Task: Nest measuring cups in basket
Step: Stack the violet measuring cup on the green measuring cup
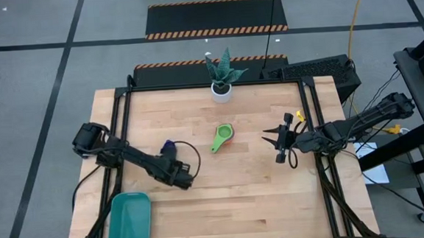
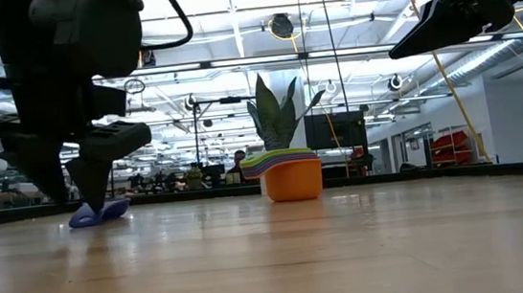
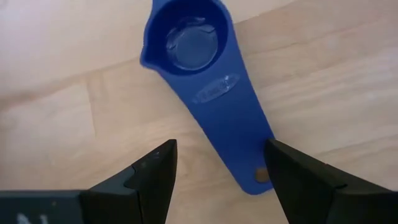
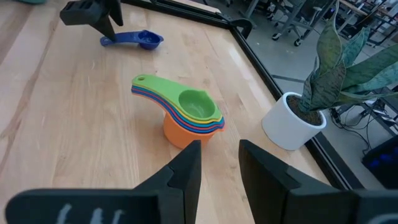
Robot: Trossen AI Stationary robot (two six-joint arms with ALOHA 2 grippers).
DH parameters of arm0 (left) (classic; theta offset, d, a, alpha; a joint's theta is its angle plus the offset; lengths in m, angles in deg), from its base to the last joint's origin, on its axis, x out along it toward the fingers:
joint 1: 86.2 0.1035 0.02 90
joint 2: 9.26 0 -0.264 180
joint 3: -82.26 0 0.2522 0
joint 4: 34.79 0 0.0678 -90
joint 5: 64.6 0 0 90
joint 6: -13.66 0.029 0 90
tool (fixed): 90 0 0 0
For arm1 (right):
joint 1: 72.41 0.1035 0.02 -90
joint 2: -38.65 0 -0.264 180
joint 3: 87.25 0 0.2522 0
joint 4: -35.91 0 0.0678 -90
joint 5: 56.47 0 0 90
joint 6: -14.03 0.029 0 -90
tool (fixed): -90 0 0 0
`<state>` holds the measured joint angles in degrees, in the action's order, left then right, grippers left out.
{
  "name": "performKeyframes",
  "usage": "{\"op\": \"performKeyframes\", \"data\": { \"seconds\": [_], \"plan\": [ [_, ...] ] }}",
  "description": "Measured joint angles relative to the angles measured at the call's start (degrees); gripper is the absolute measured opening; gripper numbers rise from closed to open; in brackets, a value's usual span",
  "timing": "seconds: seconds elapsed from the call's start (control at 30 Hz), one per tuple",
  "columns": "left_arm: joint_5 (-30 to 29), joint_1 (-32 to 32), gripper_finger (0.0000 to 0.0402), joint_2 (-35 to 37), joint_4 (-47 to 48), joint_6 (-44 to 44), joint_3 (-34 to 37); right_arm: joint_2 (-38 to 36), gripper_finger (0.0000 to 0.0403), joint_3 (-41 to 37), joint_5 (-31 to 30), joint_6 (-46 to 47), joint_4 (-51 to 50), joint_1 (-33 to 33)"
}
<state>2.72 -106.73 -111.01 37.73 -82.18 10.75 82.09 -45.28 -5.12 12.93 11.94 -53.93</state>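
Basket (image 1: 130,221): teal, shallow, rectangular, at the table's 7 o'clock corner, holding no cups, well apart from every cup.

Table (image 1: 239,198): light wood planks with a dark frame rail along its sides.

Potted plant (image 1: 222,75): white pot with green blade leaves, at 12 o'clock by the far edge; in the low view it rises directly behind the cup stack.

Left gripper (image 1: 184,177): at about 8 o'clock from the table centre, low over the wood, fingers (image 3: 152,180) spread apart and straddling the handle end of the blue cup, clamped on nothing. Between it and the basket lies only bare wood.

Right gripper (image 1: 276,139): at 3 o'clock, raised above the table, fingers parted with a narrow gap, holding nothing, pointed toward the cup stack.

Cup stack (image 1: 224,137): nested measuring cups at the table centre, orange lowest, other colours between, green cup (image 4: 196,103) uppermost, handles fanned toward 7 o'clock.

Blue cup (image 1: 169,146): single navy measuring cup lying alone at 9 o'clock from the stack, bowl upward, flat handle toward the left gripper.
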Motion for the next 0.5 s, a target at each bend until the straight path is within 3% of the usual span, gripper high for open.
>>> {"op": "performKeyframes", "data": {
  "seconds": [0.2,0.5],
  "plan": [
    [-0.68,-1.17,0.0243,-0.02,-0.27,-8.79,0.00,0.00,0.0102,0.00,-0.02,0.00,0.02,0.00],
    [-8.89,-1.46,0.0243,-1.20,-6.01,-12.95,0.00,0.00,0.0102,0.00,-0.01,0.01,0.03,0.00]
  ]
}}
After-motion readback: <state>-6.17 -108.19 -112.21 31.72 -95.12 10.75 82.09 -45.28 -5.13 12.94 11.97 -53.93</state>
